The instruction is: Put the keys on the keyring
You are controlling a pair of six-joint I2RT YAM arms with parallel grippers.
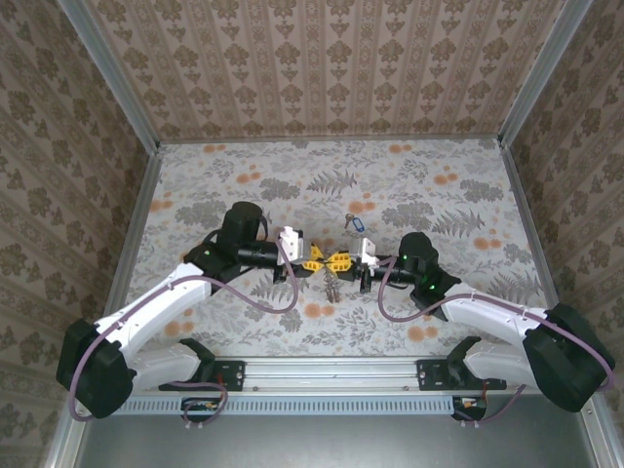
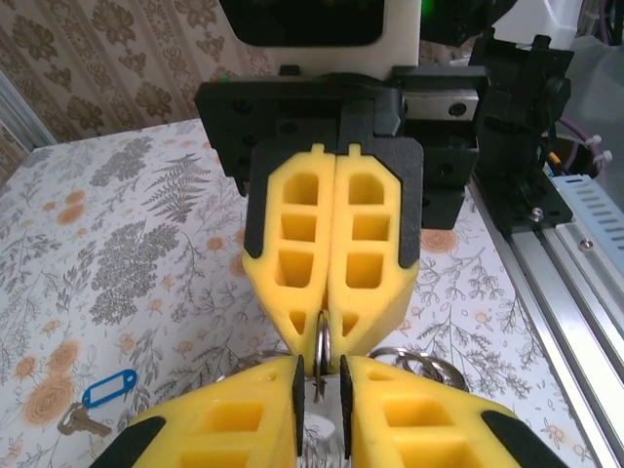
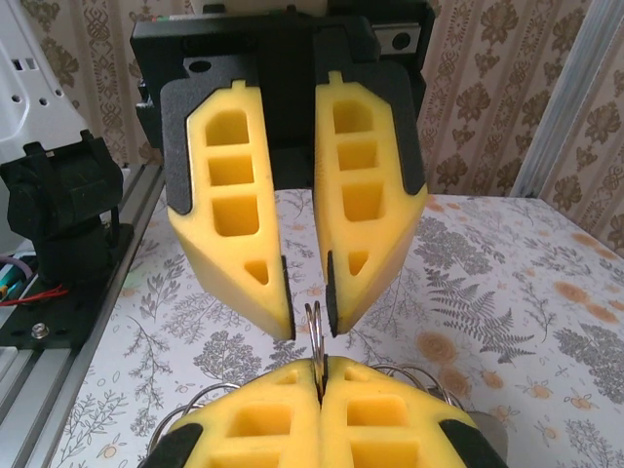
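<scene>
Two end effectors meet tip to tip over the middle of the flowered counter, a little toward the near edge. The right end effector is clamped tight on the keyring, holding the thin metal loop edge-on. The left end effector has its pads slightly apart, straddling the same loop without clearly pinching it. A few more wire loops hang just beside the held one.

The key with the blue tag lies loose on the counter, just beyond the two tips on the far side and a touch to the right, apart from both.

From where I stand, the job looks barely begun: the ring is being readied and the key is not yet picked up. To do it well, I think the right side should keep its hold steady so the loop doesn't twist. The left needs a square, gentle bite on the wire, because the key is tiny and a slip could flick the ring away.
</scene>
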